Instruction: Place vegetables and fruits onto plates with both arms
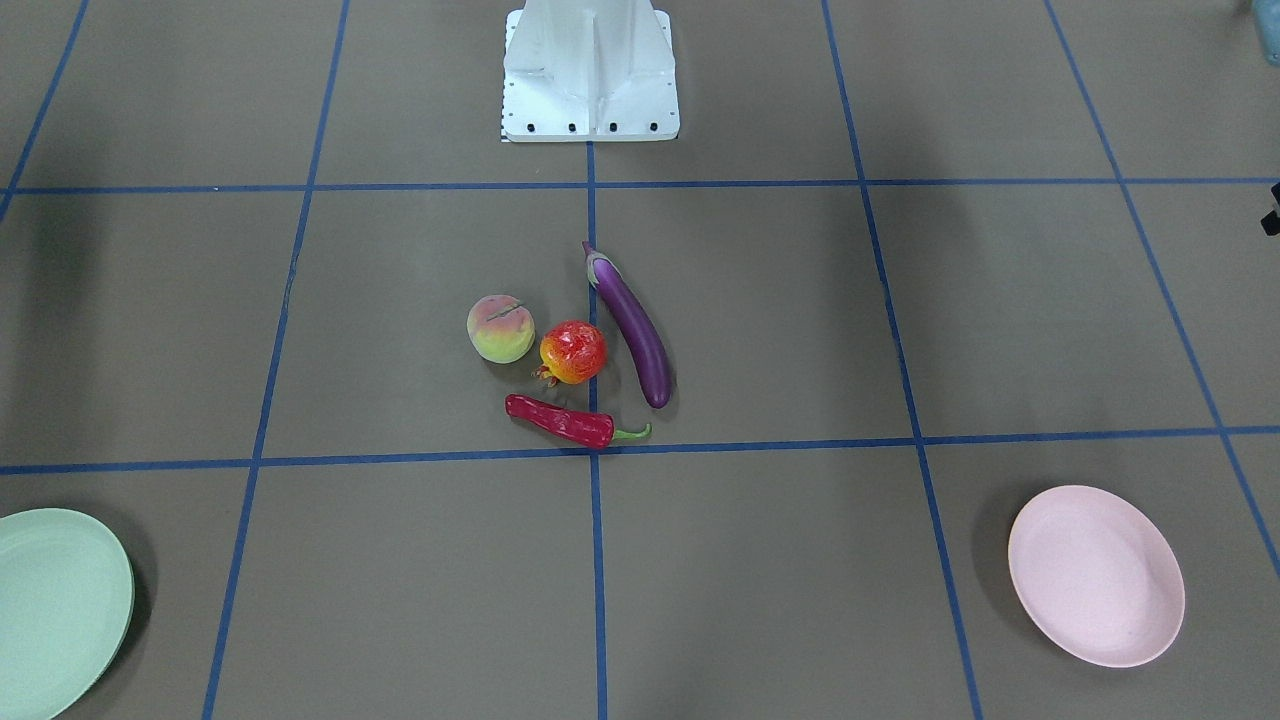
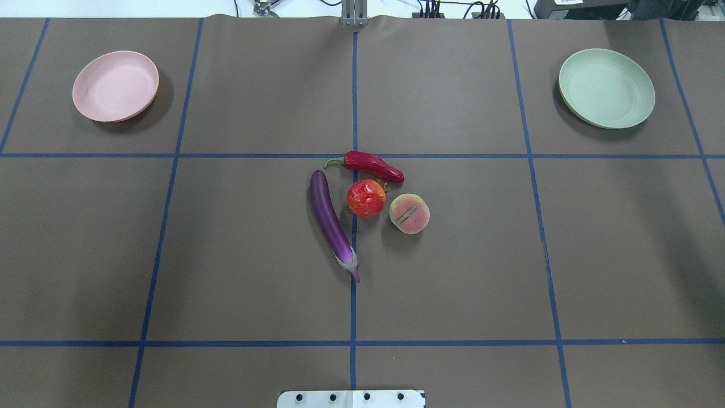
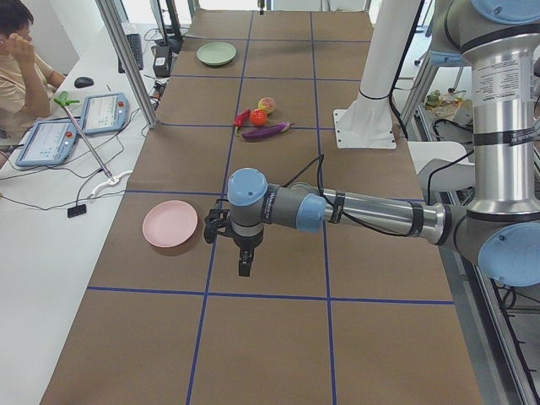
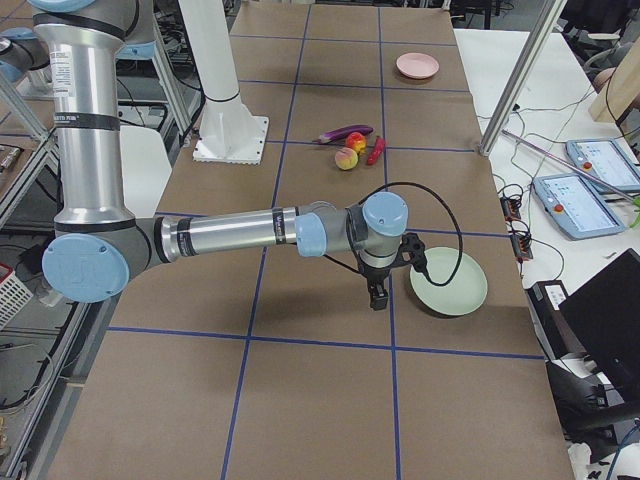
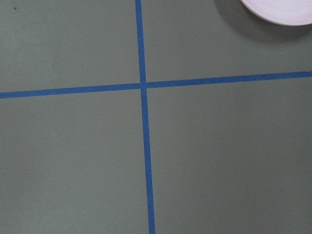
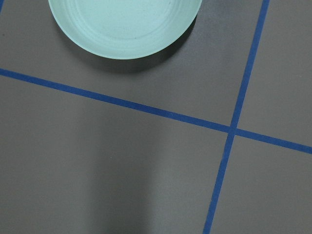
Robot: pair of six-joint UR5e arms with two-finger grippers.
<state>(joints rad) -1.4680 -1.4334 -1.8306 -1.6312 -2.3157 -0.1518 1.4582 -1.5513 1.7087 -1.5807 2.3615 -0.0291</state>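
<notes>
The eggplant (image 2: 328, 218), chili pepper (image 2: 371, 164), pomegranate (image 2: 366, 198) and peach (image 2: 409, 213) lie close together on the brown table mat, at its middle. The pink plate (image 2: 115, 85) is at the far left and the green plate (image 2: 606, 87) at the far right; both are empty. My left gripper (image 3: 244, 268) hangs above the mat beside the pink plate (image 3: 170, 224). My right gripper (image 4: 377, 297) hangs beside the green plate (image 4: 449, 281). Both grippers show only in the side views, so I cannot tell whether they are open or shut.
The white robot base block (image 1: 590, 75) stands at the near middle edge. Blue tape lines (image 2: 354, 102) cross the mat. A person (image 3: 21, 67) sits at a side desk with tablets (image 3: 46, 139). Metal frame posts (image 4: 515, 75) stand along the mat's far edge.
</notes>
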